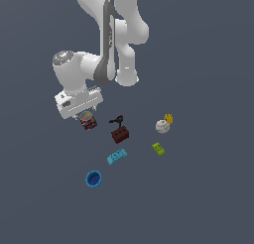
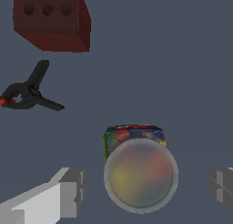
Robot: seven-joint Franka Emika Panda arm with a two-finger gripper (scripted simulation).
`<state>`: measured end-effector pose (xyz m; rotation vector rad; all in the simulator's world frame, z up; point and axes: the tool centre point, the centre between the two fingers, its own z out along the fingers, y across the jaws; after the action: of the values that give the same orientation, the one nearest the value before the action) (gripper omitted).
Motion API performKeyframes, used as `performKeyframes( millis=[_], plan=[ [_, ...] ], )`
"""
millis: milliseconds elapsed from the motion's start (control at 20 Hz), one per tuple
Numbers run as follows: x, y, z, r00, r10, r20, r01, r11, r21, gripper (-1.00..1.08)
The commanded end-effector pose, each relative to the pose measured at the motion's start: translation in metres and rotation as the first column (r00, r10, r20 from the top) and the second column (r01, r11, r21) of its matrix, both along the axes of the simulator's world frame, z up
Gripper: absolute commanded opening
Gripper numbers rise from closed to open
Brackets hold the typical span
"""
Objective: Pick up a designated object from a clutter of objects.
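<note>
The designated object is a small can (image 1: 89, 121) with a silver rim and a label of red, blue and yellow patches, at the exterior view's left of the clutter. In the wrist view the can (image 2: 140, 173) shows its round lid from above. My gripper (image 1: 86, 114) hangs right over it, open. The can appears between the two grey fingertips (image 2: 70, 191), with a gap on each side, so the gripper (image 2: 146, 190) is lined up above it but not yet lowered around it.
A black clamp (image 1: 117, 120) (image 2: 27, 93) and a dark red brick (image 1: 120, 134) (image 2: 52, 20) lie closest to the can. Farther off are a cyan block (image 1: 117, 156), blue cup (image 1: 93, 179), green block (image 1: 158, 149), white baseball (image 1: 162, 126) and yellow piece (image 1: 169, 119).
</note>
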<state>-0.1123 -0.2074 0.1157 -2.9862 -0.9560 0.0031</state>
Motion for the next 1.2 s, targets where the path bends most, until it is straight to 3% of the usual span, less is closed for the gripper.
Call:
performKeyframes(
  millis=[0,600,1150],
  plan=[
    [-0.005,-0.004,-0.004,1.0,0.018,0.002,-0.018,1.0,-0.003,1.0],
    [-0.01,-0.008,-0.012,0.999,0.033,0.003,-0.033,0.999,-0.005,1.0],
    [-0.011,-0.008,-0.052,0.999,0.035,0.003,-0.035,0.999,-0.006,1.0]
  ],
)
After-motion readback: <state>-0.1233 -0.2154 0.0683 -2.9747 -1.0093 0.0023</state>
